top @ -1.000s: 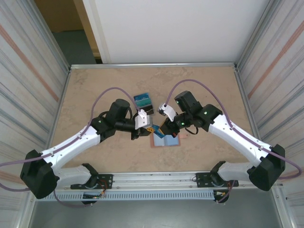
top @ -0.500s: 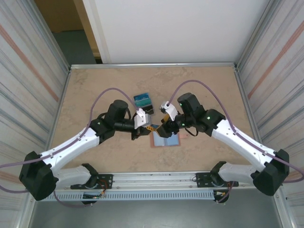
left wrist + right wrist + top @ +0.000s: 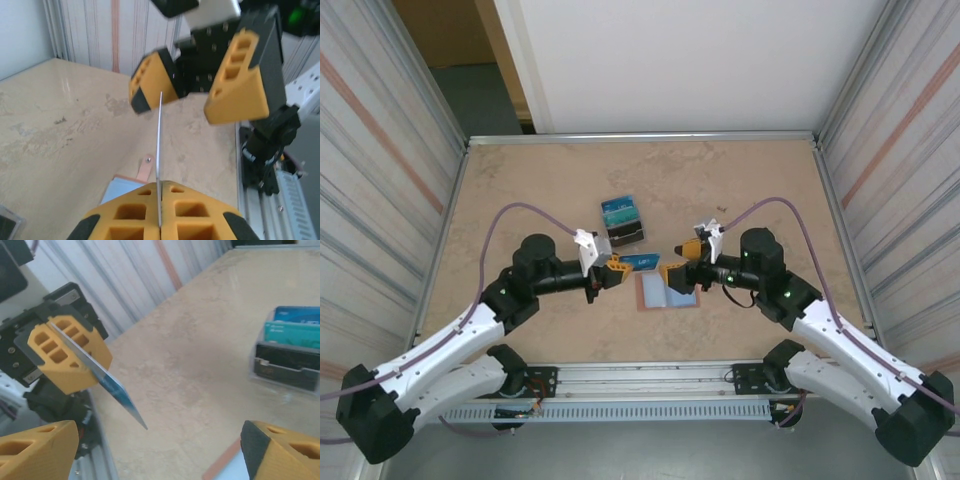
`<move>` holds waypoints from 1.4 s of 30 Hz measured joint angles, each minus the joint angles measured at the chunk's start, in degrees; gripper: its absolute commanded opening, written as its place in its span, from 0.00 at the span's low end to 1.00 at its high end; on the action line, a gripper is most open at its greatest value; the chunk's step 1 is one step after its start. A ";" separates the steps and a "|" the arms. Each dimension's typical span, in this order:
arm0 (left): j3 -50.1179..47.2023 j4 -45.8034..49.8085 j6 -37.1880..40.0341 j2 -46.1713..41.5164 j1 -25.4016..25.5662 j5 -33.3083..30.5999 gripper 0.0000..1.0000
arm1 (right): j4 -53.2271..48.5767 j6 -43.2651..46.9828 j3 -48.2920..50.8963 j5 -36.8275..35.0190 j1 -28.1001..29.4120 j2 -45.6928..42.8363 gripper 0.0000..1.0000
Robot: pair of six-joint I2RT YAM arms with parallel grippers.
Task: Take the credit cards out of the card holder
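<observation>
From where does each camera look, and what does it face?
Top external: above and behind the bases, looking down at the table; left arm and right arm show.
Left wrist: faces the open right gripper; its own left gripper pinches a credit card.
Right wrist: faces the left gripper; own fingertips show.
Shared by wrists: that card.

The card holder [image 3: 668, 298] lies on the table [image 3: 520, 190].

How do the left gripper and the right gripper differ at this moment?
The left gripper is shut, pinching a credit card by one end; the right gripper is open and holds nothing. The left gripper's fingers meet flat on the card, while the right gripper's fingers stand wide apart, facing it. Both have yellow-orange fingers.
</observation>
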State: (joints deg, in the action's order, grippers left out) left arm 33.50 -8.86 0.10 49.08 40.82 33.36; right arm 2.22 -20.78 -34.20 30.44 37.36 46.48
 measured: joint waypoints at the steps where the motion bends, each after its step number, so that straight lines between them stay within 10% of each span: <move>1: -0.04 -0.42 -1.22 -0.33 0.00 0.00 0.00 | 1.62 -0.90 0.61 1.20 0.02 0.04 0.79; 15: -0.66 -4.68 -12.44 0.31 0.00 3.58 0.00 | 12.20 -4.24 -1.03 11.39 1.90 7.56 0.44; 22: -0.66 -6.51 -14.19 2.19 0.00 6.58 0.00 | 13.38 -3.98 -2.32 12.92 3.45 9.11 0.02; 32: 1.92 1.97 -8.13 0.55 -0.26 4.20 0.51 | 4.59 1.14 -6.23 11.58 4.96 8.57 0.00; 42: 19.15 23.15 9.86 1.70 -0.26 1.40 0.57 | -11.04 8.02 -10.78 9.68 4.96 6.64 0.00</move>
State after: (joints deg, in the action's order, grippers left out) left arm 52.64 14.28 9.96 50.78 40.56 34.76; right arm -8.82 -12.75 -44.97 40.12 42.33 53.12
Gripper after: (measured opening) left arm 0.570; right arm 0.057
